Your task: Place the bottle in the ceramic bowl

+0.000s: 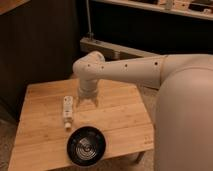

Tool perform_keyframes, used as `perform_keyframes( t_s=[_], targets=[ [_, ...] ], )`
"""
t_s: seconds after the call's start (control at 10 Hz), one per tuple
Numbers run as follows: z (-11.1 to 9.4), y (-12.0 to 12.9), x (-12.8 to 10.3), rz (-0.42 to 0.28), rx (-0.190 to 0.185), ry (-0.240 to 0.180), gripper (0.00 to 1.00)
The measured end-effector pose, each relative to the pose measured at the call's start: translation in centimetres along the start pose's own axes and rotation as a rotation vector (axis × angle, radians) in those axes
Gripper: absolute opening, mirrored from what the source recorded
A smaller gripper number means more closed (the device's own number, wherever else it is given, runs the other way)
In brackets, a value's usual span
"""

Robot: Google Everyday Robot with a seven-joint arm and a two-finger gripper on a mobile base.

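The whitish-cream bottle (67,110) lies on its side on the wooden table (40,132), cap toward the front. The glossy black ceramic bowl (86,146) sits at the table's front edge, just right of and in front of the bottle, with nothing in it. My gripper (87,101) hangs from the white arm over the table's middle, just right of the bottle and behind the bowl, well above the tabletop. It holds nothing.
My large white arm and body (185,110) fill the right side. A dark wall or cabinet (40,45) stands behind the table. The table's front edge is close to the bowl, with carpet (7,135) at the left.
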Motion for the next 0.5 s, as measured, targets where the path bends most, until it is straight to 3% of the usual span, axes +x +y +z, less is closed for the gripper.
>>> perform_keyframes(
  t_s=[0.2,0.5],
  targets=[
    [1.3,-0.4,-3.7,-0.01,-0.088,0.009,0.65],
    [5.6,1.6,-6.8,-0.023,-0.216,0.063,0.65]
  ],
)
